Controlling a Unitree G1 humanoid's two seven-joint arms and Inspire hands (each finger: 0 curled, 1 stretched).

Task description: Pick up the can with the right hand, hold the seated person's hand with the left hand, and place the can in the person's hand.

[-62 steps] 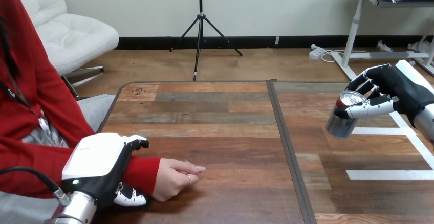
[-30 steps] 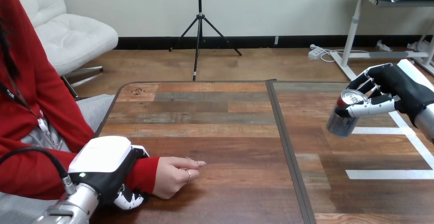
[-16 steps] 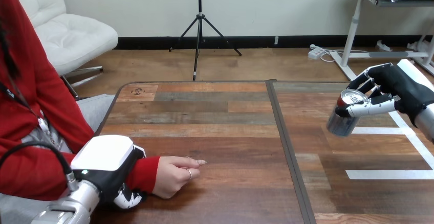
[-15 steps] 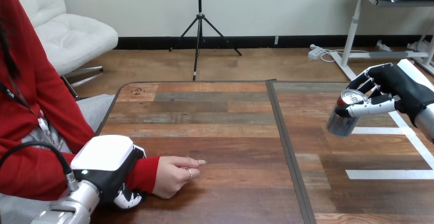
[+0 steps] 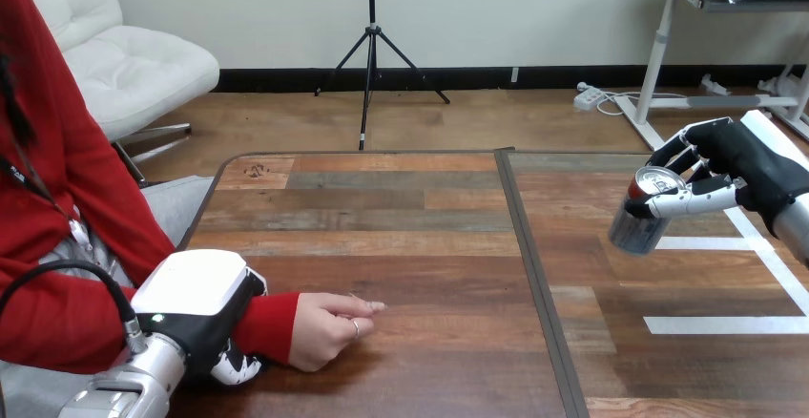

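Left hand: wrapped round person's red-sleeved wrist, steadying it for handover. Right hand: gripping can, lifted clear of table, well apart. Person's hand: just past left hand, loosely curled, not yet offering palm.

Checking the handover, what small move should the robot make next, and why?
Probably carry the can leftward toward the person's hand: the right hand already grips it far to the right, while the left hand curls round the person's wrist.
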